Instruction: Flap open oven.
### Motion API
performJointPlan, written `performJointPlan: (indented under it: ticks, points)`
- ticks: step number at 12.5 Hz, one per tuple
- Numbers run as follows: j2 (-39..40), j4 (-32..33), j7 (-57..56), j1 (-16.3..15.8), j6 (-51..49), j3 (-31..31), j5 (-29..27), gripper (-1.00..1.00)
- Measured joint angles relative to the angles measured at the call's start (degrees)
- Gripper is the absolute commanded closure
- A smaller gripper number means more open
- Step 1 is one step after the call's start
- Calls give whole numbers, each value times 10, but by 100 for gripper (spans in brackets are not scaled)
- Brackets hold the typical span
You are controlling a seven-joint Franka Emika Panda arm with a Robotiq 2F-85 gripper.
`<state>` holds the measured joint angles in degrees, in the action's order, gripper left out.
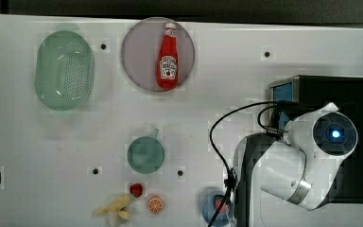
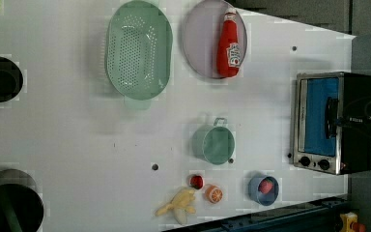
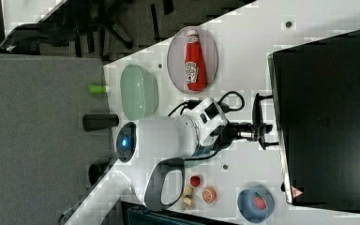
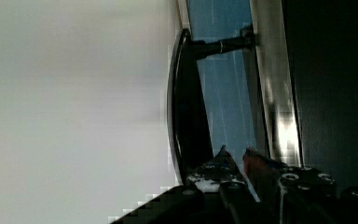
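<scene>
Oven (image 2: pixel 333 123) is the last thing met on a left-to-right pass through the left view. First come the dark containers at the left edge, then the green colander (image 2: pixel 138 48) and the plate (image 2: pixel 195 43) carrying a ketchup bottle (image 2: pixel 229 43). Below them are a green cup (image 2: pixel 213 143), a banana (image 2: pixel 178 205), a small red fruit (image 2: pixel 196 181), an orange slice (image 2: pixel 214 194) and a blue bowl (image 2: pixel 263 189). The oven then stands alone at the left view's right end of the white counter (image 2: pixel 77 135), with its blue glass door facing the other things and looking closed.

The pincer (image 3: pixel 262 129) is at the door's dark handle (image 4: pixel 184 107). In the wrist view the handle bar runs down to the fingertips (image 4: pixel 216 168), one finger lying on the glass side of the bar. Whether the fingers are clenched on the bar or merely hooked behind it, I cannot tell.

The step in hand appears to be taking hold of the handle and starting the pull. To do it well, the fingers should sit squarely across the bar near its middle. The pull should then follow the door's arc away from the glass and downward about the hinge, rather than straight out. A straight pull would likely drag the whole oven across the counter or let the bar slip free. The cable (image 1: pixel 217 127) looping beside the wrist needs slack throughout the swing.
</scene>
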<state>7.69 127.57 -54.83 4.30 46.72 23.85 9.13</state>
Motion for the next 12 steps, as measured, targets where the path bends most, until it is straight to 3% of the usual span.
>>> performJointPlan:
  ticks: [6, 12]
  points:
    - [17, -3, -6, 4, 22, -7, 5, 65]
    - [20, -2, 65, -12, 12, -28, 169, 65]
